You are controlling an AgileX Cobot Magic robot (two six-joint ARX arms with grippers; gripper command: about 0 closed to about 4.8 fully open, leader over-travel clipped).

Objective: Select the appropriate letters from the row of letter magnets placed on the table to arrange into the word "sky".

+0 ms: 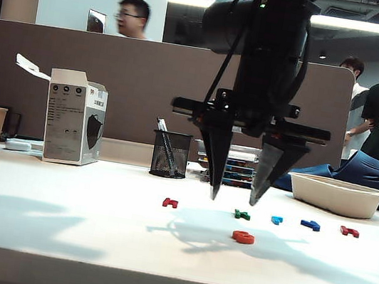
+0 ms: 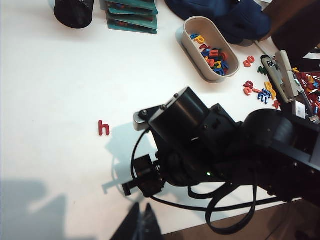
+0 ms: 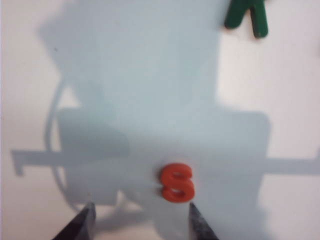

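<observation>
The right tool [image 1: 233, 192] hung over the middle of the plain white worktop [image 1: 55, 214] with its two dark pointed fingers [image 1: 215, 153] aimed straight down and partly open, holding nothing. Its tips were clear of the surface, and in the right wrist view only the very ends of them poked into the frame [image 3: 140, 222]. The small orange-red rounded plastic letter [image 3: 177, 182] lay flat on the worktop just ahead of those tips, a little nearer one finger than the other, touching neither. It sat on its own, nearer the camera than the rest of the row.

Behind it lay the dark green letter [image 1: 241, 214], cut off at the frame edge in the right wrist view, then the light blue letter [image 1: 276, 220], the dark blue letter [image 1: 310, 224] and a dark red letter [image 1: 349, 231]. Another dark red letter [image 1: 170, 202] lay apart on the left; only the left wrist view showed it as an "h".

The left tool [image 2: 141, 222] was tough to read: just a dark sliver at the frame edge, so I couldn't tell how its jaws stood. The right arm's black body blocked much of that view.

An oval beige tray [image 2: 192, 46] held a heap of coloured letters, with more loose ones beside it. A black mesh pen cup [image 1: 170, 155] had pens in it.
</observation>
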